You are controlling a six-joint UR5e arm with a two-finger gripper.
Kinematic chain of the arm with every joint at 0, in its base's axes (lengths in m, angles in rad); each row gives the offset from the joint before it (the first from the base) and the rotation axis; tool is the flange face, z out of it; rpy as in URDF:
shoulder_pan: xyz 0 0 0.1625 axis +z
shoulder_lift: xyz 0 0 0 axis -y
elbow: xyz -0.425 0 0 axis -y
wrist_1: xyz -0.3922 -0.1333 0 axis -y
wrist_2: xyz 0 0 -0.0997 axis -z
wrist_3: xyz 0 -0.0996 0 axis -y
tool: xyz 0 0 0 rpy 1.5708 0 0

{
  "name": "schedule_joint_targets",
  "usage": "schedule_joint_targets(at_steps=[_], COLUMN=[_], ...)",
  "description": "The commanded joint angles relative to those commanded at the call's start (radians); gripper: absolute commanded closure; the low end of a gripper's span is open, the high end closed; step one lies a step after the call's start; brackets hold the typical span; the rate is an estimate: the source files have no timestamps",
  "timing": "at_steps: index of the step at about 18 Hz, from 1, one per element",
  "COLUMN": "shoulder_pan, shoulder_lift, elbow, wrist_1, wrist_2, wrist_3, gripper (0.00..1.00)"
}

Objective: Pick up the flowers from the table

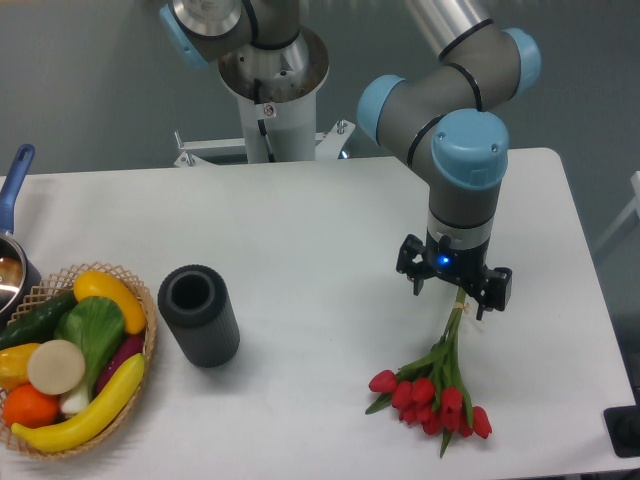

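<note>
The flowers [432,392], a small bunch of red tulip buds with green stems and leaves, lie on the white table [330,220] at the front right. The buds point toward the front edge and the stems run back and up. My gripper [458,292] hangs straight down over the far end of the stems, which disappear under its black body. The fingers are open and well above the table, so they are not closed on the stems.
A dark cylinder [199,314] stands upright left of centre. A wicker basket [150,330] of toy fruit and vegetables stands at the front left. A pot with a blue handle [14,180] is at the left edge. The arm's base [270,95] stands behind the table.
</note>
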Motion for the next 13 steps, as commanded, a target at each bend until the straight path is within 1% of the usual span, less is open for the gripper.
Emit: schedule_joint_targets(at_steps=[3,4,5,6,7,8,9,10,13], shoulder_pan=[-0.003,-0.005,-0.005,-0.006,-0.012,-0.017,-0.021,-0.026,-0.032], shoulder_lift=[-0.002,-0.002,0.000,0.002,0.000,-0.002,-0.002,-0.005,-0.015], elbow=[-0.015,-0.026,-0.047,-0.086,-0.124,-0.162,-0.187,-0.199,-0.199], wrist_1=[0.005,0.020,0.052,0.098,0.159,0.201,0.219,0.219,0.216], wrist_2=[0.003,0.000,0.000,0.000,0.002,0.006,0.012,0.014,0.014], wrist_3=[0.002,-0.002,-0.002,-0.011,-0.041,-0.069,-0.072,-0.063,-0.049], gripper=[0.00,0.00,0.00,0.00,0.00,0.00,0.00,0.00,0.00])
